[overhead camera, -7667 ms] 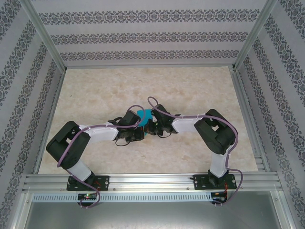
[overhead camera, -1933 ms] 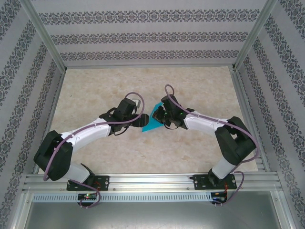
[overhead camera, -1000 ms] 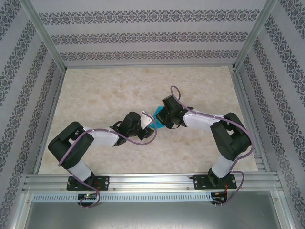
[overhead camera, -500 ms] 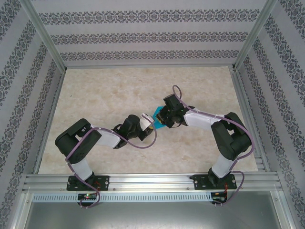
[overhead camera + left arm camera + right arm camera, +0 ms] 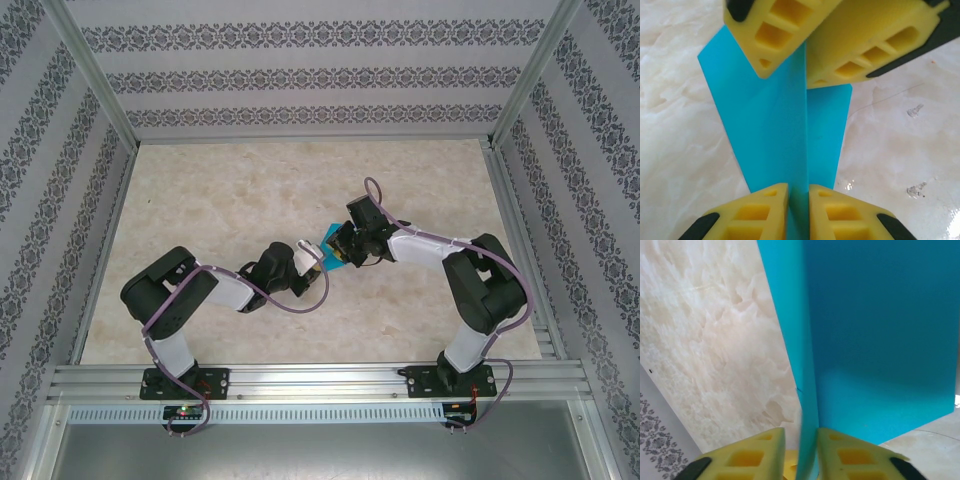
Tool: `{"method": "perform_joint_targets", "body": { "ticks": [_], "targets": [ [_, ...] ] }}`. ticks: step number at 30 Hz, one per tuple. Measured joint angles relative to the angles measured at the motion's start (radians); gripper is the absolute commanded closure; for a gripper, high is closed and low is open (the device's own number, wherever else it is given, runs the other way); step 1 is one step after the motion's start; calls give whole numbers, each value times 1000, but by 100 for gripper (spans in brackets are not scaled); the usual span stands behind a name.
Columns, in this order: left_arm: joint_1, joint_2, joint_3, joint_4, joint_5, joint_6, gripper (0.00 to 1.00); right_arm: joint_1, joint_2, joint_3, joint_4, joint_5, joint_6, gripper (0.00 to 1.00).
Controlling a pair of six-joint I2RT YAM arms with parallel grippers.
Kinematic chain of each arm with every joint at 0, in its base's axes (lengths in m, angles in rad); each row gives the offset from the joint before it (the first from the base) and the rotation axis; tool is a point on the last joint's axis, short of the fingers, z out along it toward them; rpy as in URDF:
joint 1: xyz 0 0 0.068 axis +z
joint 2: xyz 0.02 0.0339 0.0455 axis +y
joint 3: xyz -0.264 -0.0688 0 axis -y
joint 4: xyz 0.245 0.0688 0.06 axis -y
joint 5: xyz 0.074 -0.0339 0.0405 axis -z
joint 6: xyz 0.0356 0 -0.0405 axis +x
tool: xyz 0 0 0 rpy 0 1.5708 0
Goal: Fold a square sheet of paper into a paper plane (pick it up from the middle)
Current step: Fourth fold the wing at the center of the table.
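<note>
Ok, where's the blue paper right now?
Top view, centre: the folded blue paper stands between the left gripper's part-open fingers, the right gripper straddling its opposite edge.

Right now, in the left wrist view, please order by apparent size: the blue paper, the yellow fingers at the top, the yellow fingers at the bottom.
1. The blue paper and the top fingers: about alike, no clear order.
2. The bottom fingers: smallest, though the frame cuts them off.

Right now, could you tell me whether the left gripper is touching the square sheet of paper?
Touching. The left wrist view shows the left gripper with both yellow fingers part open around the folded square sheet of paper standing between them.
</note>
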Motion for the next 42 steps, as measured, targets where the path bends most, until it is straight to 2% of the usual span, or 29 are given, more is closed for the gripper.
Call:
{"method": "perform_joint_targets", "body": {
  "ticks": [5,10,12,17,20,28,33,42],
  "targets": [
    [0,11,5,0,19,-11,78,0,9,0,0,-17,2,87],
    [0,21,23,3,29,-23,79,0,9,0,0,-22,2,86],
    [0,27,26,6,32,-25,83,0,9,0,0,-25,2,81],
    [0,36,33,5,37,-48,88,-20,5,-5,4,-38,-36,54],
    [0,36,40,-3,56,-88,89,-55,-19,-21,13,-54,-108,48],
    [0,36,82,-71,123,-283,92,-164,-161,-139,111,-132,-316,46],
    [0,36,82,-78,153,-419,92,-170,-216,-209,159,-171,-410,49],
    [0,36,101,-85,197,-605,93,-170,-207,-300,238,-241,-467,54]
  ]
}}
